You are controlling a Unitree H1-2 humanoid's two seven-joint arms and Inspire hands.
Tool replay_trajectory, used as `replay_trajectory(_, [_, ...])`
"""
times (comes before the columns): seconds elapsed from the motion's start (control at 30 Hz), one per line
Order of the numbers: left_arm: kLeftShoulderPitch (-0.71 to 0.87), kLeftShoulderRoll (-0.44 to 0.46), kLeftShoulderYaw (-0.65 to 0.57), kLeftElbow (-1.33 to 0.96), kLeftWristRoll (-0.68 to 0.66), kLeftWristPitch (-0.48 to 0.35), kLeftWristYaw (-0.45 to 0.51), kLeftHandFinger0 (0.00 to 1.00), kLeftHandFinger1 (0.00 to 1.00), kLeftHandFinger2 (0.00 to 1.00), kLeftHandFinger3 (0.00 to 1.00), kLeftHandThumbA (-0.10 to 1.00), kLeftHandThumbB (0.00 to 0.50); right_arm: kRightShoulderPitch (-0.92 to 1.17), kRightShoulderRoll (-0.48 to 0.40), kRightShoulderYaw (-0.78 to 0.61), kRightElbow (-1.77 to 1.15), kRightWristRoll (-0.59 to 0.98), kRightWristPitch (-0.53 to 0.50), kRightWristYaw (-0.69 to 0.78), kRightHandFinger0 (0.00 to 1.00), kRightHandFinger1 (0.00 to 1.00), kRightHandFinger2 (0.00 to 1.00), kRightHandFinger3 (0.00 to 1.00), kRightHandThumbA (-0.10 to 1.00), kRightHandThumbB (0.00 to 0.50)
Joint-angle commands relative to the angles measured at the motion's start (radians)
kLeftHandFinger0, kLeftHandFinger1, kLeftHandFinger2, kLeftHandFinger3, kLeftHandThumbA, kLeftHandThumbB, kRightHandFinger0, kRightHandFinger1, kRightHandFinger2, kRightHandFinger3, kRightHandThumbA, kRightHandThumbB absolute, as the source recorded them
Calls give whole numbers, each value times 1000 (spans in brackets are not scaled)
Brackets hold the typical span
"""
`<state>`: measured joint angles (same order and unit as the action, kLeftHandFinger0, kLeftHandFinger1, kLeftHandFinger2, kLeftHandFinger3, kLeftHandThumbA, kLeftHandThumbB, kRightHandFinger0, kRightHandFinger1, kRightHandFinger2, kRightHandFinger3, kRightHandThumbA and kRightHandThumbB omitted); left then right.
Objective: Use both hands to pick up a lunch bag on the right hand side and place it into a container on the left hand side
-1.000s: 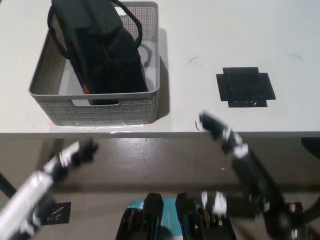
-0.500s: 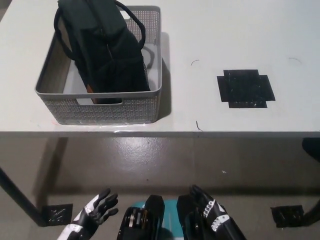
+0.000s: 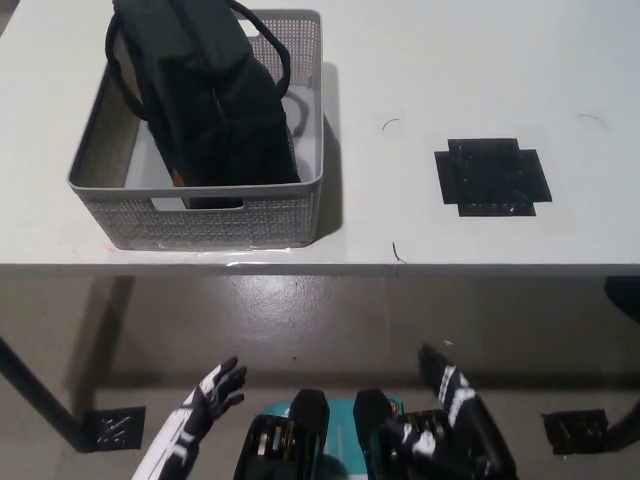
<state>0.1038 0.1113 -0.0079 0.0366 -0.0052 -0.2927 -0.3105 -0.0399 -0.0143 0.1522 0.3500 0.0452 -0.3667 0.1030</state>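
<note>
The black lunch bag [image 3: 205, 95] stands inside the grey perforated container [image 3: 290, 215] on the left part of the white table, its strap looped over the top. My white left hand [image 3: 205, 405] hangs low below the table's front edge at the bottom left, fingers spread and holding nothing. My black right hand [image 3: 455, 410] is low at the bottom right, also below the table edge, its fingers apart and empty. Both hands are far from the container.
A black cross of tape [image 3: 490, 175] marks the table's right side. The table's front edge [image 3: 400, 268] runs across the middle of the picture, with the floor beneath. A black table leg [image 3: 40, 400] slants at the lower left.
Both hands have dropped from near the table's front edge to low by my body. The bag stays in the container.
</note>
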Motion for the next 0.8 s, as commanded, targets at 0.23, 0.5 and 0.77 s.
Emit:
replay_trajectory(0.23, [7,2,-11,82,54,-121,63,1000,1000,1000,1000,1000,234,21,30,-36,-9,43,-54,20,1000,1000,1000,1000,978,235])
replay_trajectory(0.5, [30,2,-15,94,46,-107,71,1000,1000,1000,1000,1000,216,42,29,-32,-2,40,-52,31,1000,1000,1000,1000,937,227])
replay_trajectory(0.77, [-123,2,-2,111,33,-71,82,1000,1000,1000,1000,1000,215,-96,12,-57,-2,44,-13,26,1000,1000,1000,1000,922,217])
